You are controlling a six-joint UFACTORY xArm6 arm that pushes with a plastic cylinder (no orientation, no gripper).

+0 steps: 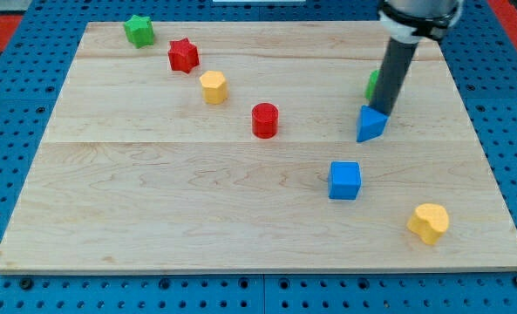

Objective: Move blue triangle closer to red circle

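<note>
The blue triangle point(370, 125) lies on the wooden board point(153, 201) at the view's right. The red circle point(265, 119) stands left of it, near the board's middle. My tip point(386, 113) touches the blue triangle's upper right side. The rod runs up to the view's top and hides most of the green block point(372, 84) behind it.
A blue cube point(344, 180) sits below the triangle, and a yellow heart-like block point(429, 221) at the lower right. A yellow block point(213, 86), a red star point(183, 55) and a green star point(139, 30) run toward the upper left.
</note>
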